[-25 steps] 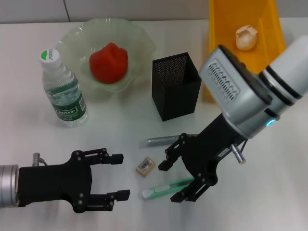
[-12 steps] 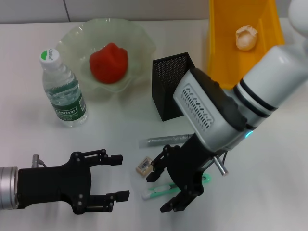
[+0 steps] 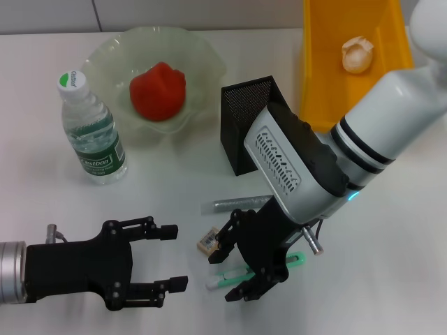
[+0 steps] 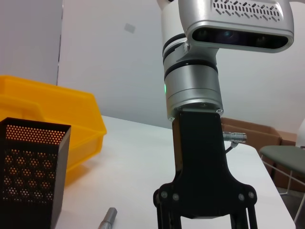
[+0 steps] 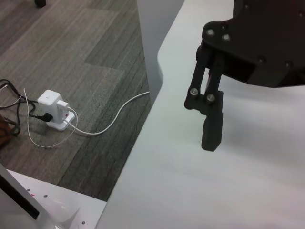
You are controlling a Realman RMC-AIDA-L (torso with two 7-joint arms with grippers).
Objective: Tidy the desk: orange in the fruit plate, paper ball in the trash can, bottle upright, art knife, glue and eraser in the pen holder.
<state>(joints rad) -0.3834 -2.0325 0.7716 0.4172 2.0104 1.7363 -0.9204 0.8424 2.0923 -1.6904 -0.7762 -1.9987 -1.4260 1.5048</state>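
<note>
My right gripper is open, low over the table, its fingers astride the white end of the green art knife. The eraser lies just beside its upper finger. The grey glue stick lies behind it; its end shows in the left wrist view. The black mesh pen holder stands further back. My left gripper is open and empty at the front left. The orange sits in the fruit plate. The bottle stands upright. The paper ball lies in the yellow trash can.
The table's near edge is close in front of both grippers. The right wrist view shows a finger of the left gripper, the table edge and a power strip on the floor. The left wrist view shows the right arm close by.
My right gripper has swung left and down along the art knife, ending over its white end next to the eraser. The left gripper has not moved.
</note>
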